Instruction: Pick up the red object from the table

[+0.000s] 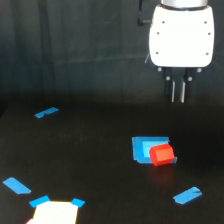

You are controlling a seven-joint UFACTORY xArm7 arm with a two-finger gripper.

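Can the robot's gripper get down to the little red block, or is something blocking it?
Probably yes. The gripper hangs in the air above the red block, with nothing between them. The block touches a blue square piece on the exterior view's left, but that is flat tape and not in the fingers' way.

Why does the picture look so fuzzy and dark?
In the exterior view everything is soft and blurry, the table is nearly black, the white gripper body glares bright, and the red object glows with smeared edges.
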